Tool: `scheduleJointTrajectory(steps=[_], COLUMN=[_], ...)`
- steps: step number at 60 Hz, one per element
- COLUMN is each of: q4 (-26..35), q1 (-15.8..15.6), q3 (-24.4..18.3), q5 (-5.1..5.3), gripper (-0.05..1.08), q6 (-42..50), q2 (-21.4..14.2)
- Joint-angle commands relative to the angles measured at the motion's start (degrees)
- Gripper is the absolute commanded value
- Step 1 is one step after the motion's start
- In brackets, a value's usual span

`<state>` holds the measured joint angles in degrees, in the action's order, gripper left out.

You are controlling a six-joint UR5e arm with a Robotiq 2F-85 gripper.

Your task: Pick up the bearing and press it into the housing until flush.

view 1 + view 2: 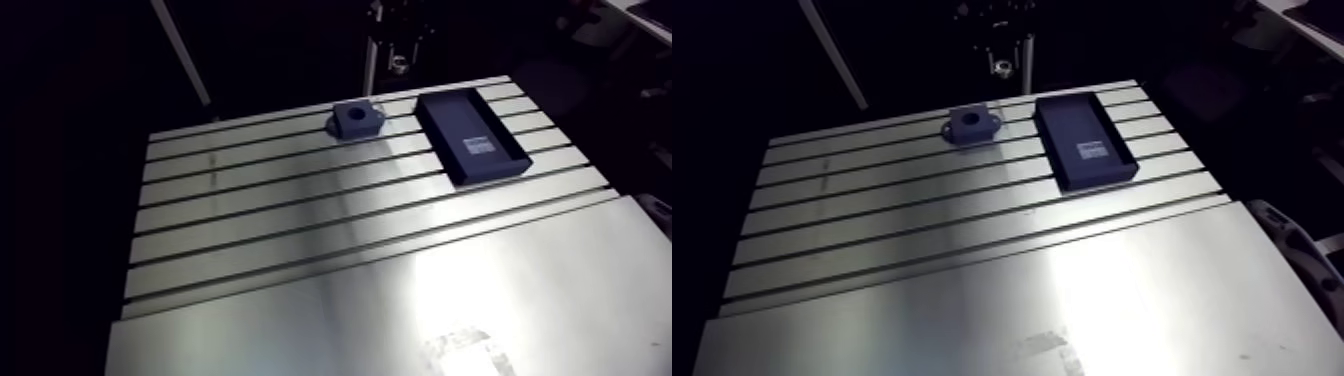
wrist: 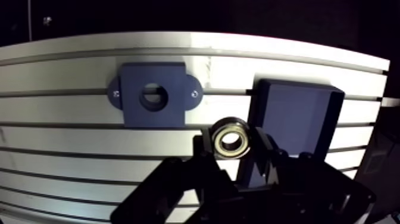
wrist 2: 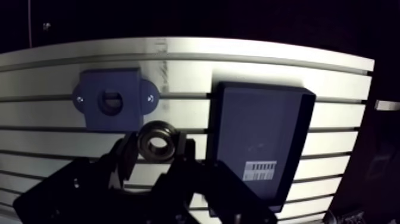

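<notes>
Wrist view: your gripper (image 2: 231, 149) is clamped on the bearing (image 2: 231, 142). One finger sits on each side of the outer ring, and they are parted only as far as the ring forces them. The bearing is off the table (image 1: 300, 230), and its open face looks back toward the wrist camera.

The housing (image 2: 155, 116) lies ahead of the fingers and off to the side away from the tray (image 2: 297, 113). It is not under the bearing yet. You need a sideways shift plus a reach forward before any pressing.

The hole (image 2: 153, 96) in the housing opens upward from the table. You see both it and the bearing's ring roughly face-on, so the two axes look about parallel. Check this before you go down, since a tilted ring would likely jam at the hole's mouth.

Room to move:
- **Housing and tray:** They sit side by side but apart, with bare table between them.
- **Mounting ears:** The housing has a small one on each side, low and out of the bearing's path.
- **Table edge:** Both things sit toward the far edge, so there is little surface beyond them.
- **Tray wall:** It stands just beside the fingers. Move away from it, not across it.
- **Near side of the table:** The arm view shows this side open.
</notes>
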<state>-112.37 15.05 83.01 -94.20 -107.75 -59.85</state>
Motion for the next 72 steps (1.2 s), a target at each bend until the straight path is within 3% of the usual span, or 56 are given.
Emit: scheduleJointTrajectory(steps=[1,16,72], q4=[0.28,-0.07,-6.04], q1=[-3.58,-4.31,-5.29], q3=[-1.6,-1.32,2.9], q5=[0.37,0.11,0.72], gripper=[0.68,0.69,0.71], q6=[0.73,0.92,0.76], q2=[2.48,3.46,5.28])
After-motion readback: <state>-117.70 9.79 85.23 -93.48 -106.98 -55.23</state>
